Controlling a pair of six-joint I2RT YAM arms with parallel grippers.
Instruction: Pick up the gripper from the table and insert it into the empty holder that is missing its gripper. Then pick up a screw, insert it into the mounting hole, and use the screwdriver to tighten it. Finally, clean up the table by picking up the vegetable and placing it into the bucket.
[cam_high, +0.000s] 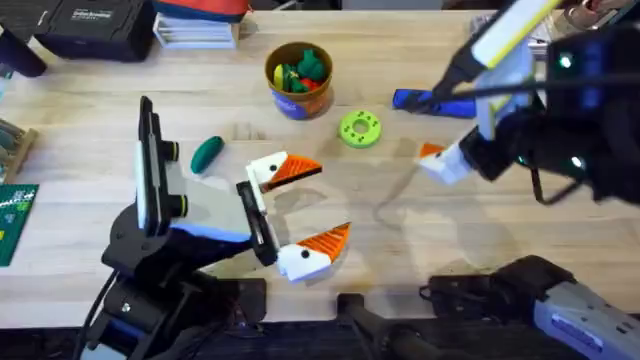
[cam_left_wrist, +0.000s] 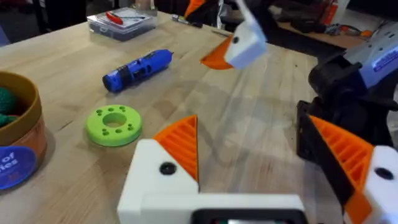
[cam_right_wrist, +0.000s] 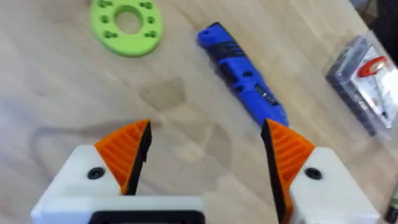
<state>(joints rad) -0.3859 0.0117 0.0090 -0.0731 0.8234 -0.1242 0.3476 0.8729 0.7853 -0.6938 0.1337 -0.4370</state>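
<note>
Hovering open-jawed above the chunky blue cylindrical screwdriver (cam_right_wrist: 244, 84), your right gripper (cam_right_wrist: 205, 155) looks poised to grasp it; your left gripper (cam_high: 297, 215) waits, spread empty, mid-table.

The table (cam_high: 90, 130) has a light wooden top with pale grain lines, and soft light makes faint shadows on it. At the far left corner sits a black case (cam_high: 90, 25). Next to it along the far edge sits a white slotted rack (cam_high: 200, 25). A green board (cam_high: 15, 220) lies at the left edge. A clear plastic box (cam_left_wrist: 121, 22) with something red inside sits near the far edge.
</note>
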